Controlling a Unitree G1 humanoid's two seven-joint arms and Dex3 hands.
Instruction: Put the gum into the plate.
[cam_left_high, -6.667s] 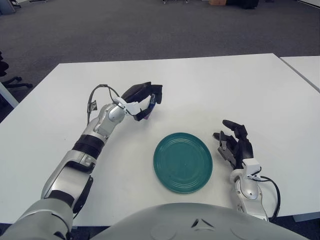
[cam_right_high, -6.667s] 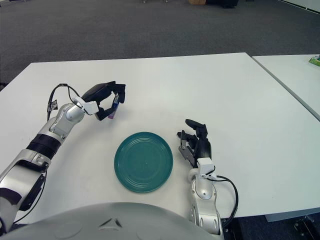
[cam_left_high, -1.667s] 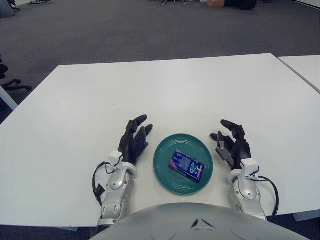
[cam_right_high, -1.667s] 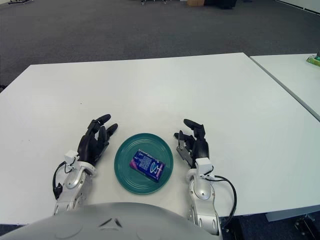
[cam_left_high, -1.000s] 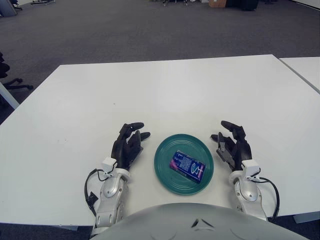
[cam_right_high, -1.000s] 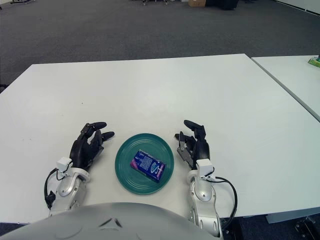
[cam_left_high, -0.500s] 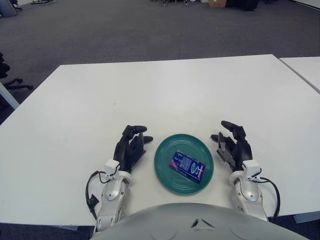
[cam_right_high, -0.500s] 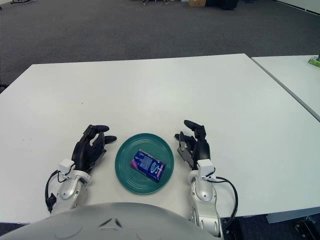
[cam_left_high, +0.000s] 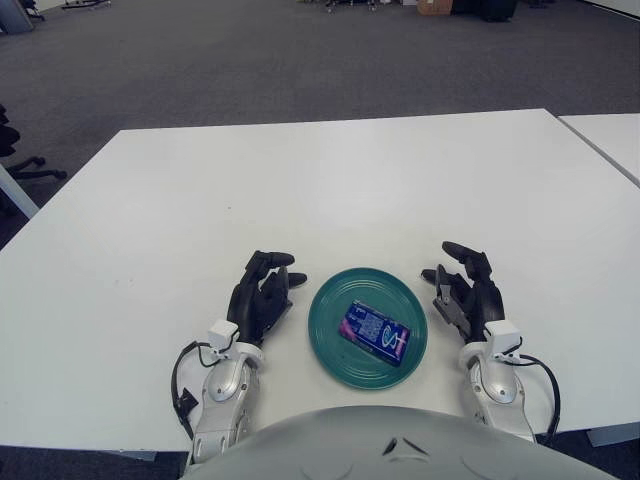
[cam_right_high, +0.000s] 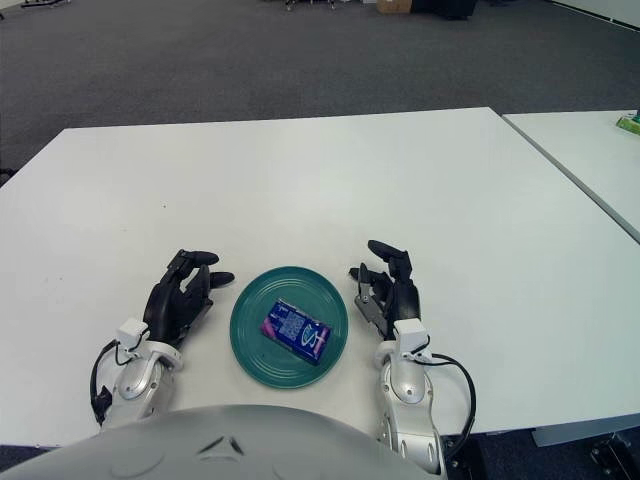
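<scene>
A blue and purple pack of gum (cam_left_high: 374, 332) lies flat in the teal plate (cam_left_high: 330, 325) near the table's front edge. My left hand (cam_left_high: 262, 291) rests on the table just left of the plate, fingers relaxed and holding nothing. My right hand (cam_left_high: 462, 285) rests on the table just right of the plate, fingers relaxed and empty. Neither hand touches the plate or the gum.
The white table (cam_left_high: 330, 180) stretches away behind the plate. A second white table (cam_right_high: 590, 150) stands to the right across a narrow gap, with a small green thing (cam_right_high: 629, 123) on it. Grey carpet lies beyond.
The left hand carried the gum from the table's left into the plate, let go and drew back beside the plate. In the last half second nothing has moved.
</scene>
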